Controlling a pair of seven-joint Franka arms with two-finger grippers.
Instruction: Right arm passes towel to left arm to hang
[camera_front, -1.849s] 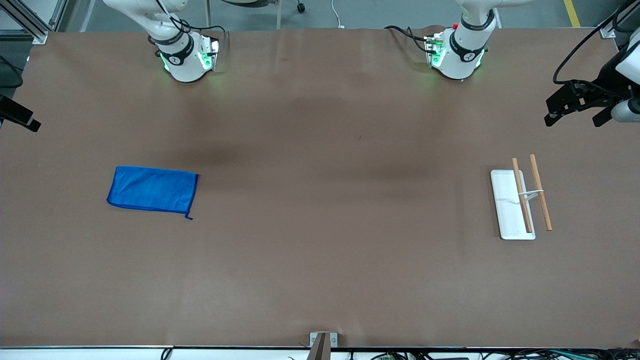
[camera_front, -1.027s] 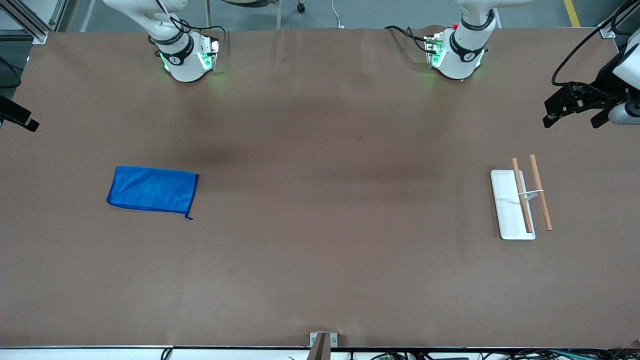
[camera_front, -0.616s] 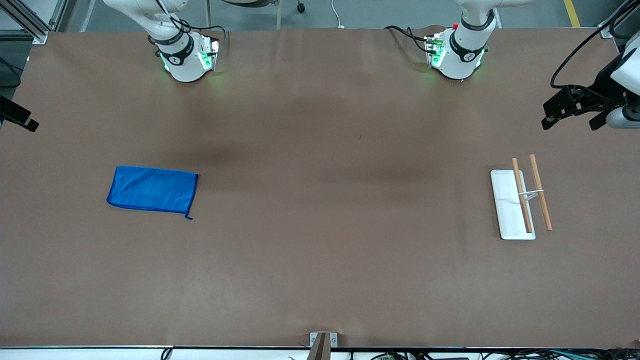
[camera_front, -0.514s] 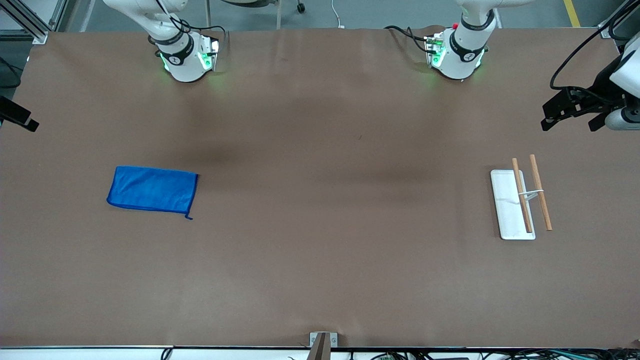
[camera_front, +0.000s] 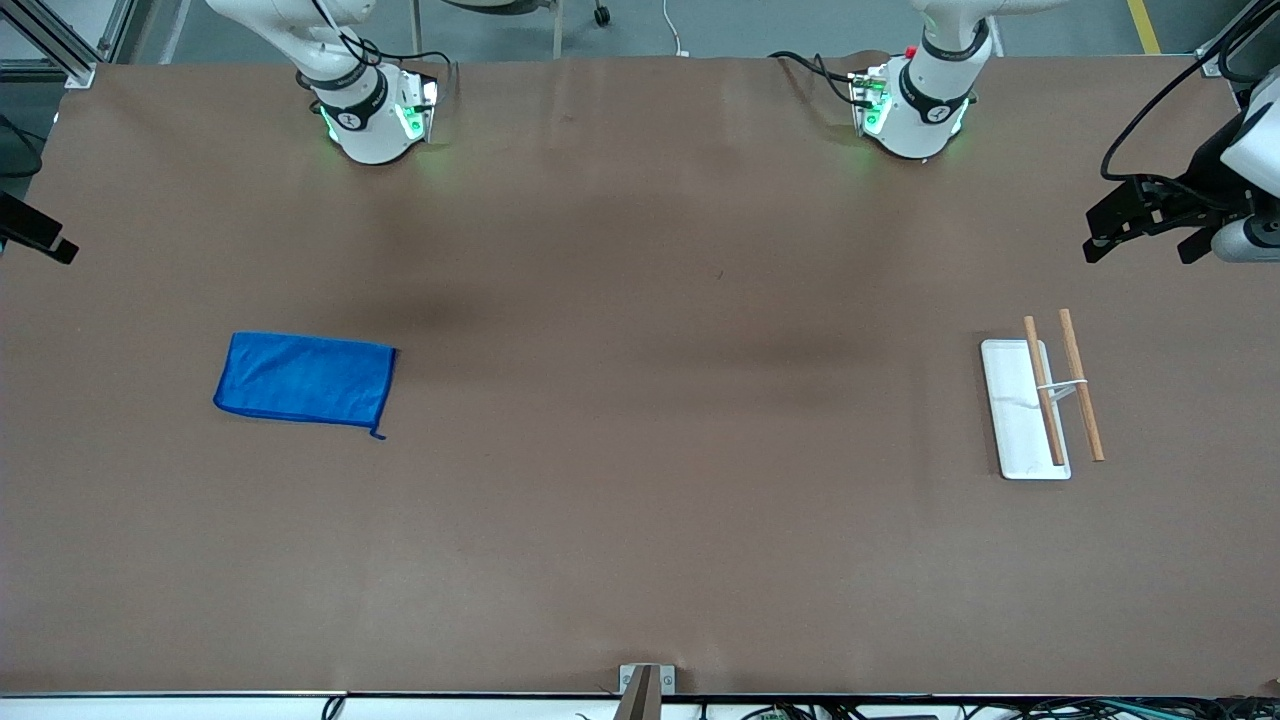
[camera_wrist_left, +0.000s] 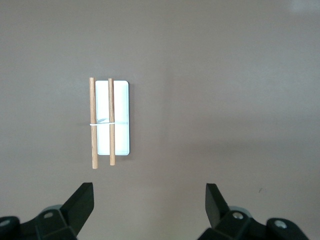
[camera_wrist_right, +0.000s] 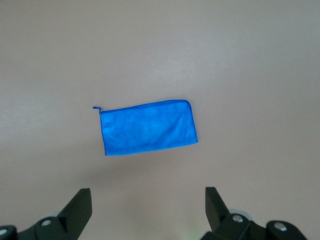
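Blue towel (camera_front: 305, 380) lies flat on the brown worktop (camera_front: 640, 520), at the right arm's end.

Its long axis runs along the table. High over it, the right gripper (camera_wrist_right: 148, 212) hangs wide open, empty; the left gripper (camera_wrist_left: 150, 210), equally open, waits over the rack (camera_front: 1040, 400).

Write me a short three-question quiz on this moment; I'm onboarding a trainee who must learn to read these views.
1. True or false: the blue towel lies flat on the table, held by no gripper.
2. Which gripper hangs open, high over the towel? A) left gripper B) right gripper
3. Fill in: the two wooden rods of the white-based rack stand toward the ____ arm's end of the table.

Key: 1 true. 2 B; the left gripper, also open, hangs over the table beside the rack. 3 left.
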